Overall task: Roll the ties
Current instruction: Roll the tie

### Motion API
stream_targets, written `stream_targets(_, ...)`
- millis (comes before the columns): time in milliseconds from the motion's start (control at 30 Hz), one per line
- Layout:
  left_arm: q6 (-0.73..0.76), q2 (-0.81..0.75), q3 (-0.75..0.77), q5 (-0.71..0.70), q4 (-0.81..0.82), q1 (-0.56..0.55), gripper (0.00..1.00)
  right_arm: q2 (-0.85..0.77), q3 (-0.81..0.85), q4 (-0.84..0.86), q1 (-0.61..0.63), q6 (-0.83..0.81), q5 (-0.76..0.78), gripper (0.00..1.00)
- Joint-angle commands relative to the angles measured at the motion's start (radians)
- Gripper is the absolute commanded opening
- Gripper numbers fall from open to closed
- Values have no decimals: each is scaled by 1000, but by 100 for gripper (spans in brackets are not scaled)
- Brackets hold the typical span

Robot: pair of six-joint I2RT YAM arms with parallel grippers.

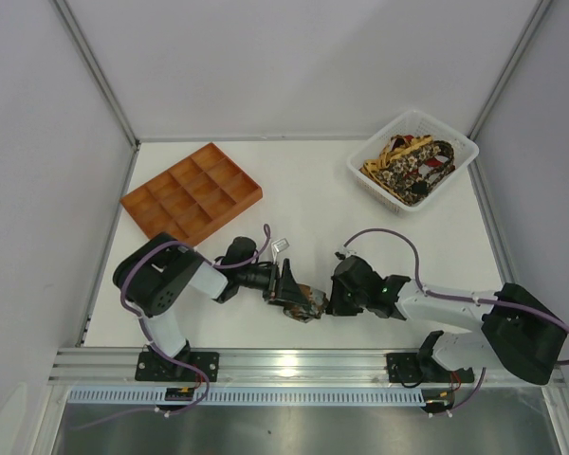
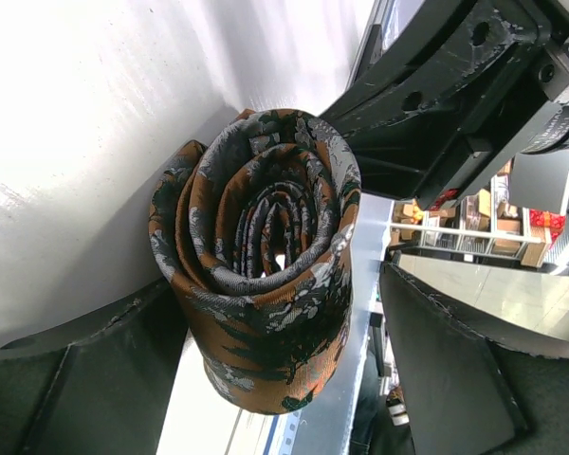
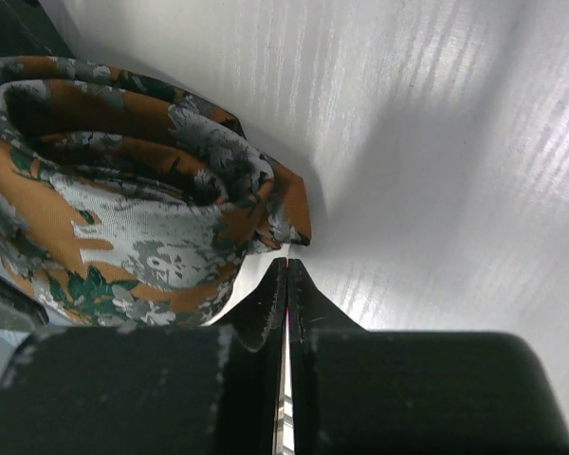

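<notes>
Currently I see the rolled rust-orange, grey and dark-green patterned fabric necktie [image 2: 266, 265] lying between the widely spread fingers of my left gripper [image 1: 292, 292], touching one finger with a gap at the other. Just beside the roll, my right gripper [image 3: 286, 284] is pressed fully closed, holding nothing. Well beyond the roll, more patterned ties [image 1: 412, 163] fill a white plastic basket [image 1: 357, 168].

Black-white arms [image 1: 205, 281], purple cables [image 1: 384, 231], right tool [image 3: 286, 267] scuffed.
</notes>
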Motion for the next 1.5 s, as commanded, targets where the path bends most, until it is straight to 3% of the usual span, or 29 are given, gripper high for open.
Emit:
stream_targets(0,28,22,-11,-20,21,-11,87,25,3,89,7,11,-14,0)
stream_targets(567,23,26,-15,-15,43,-17,87,122,49,160,30,48,16,0)
stream_targets(733,25,28,-12,-18,28,-19,83,117,54,148,28,53,24,0)
stream_targets(967,34,28,-15,-25,21,-20,86,105,58,117,25,50,56,0)
stream_targets(1167,46,36,0,-35,-8,-22,77,100,74,95,27,43,69,0)
stream_targets(1467,48,40,11,-31,-12,-20,80,73,54,86,61,59,84,0)
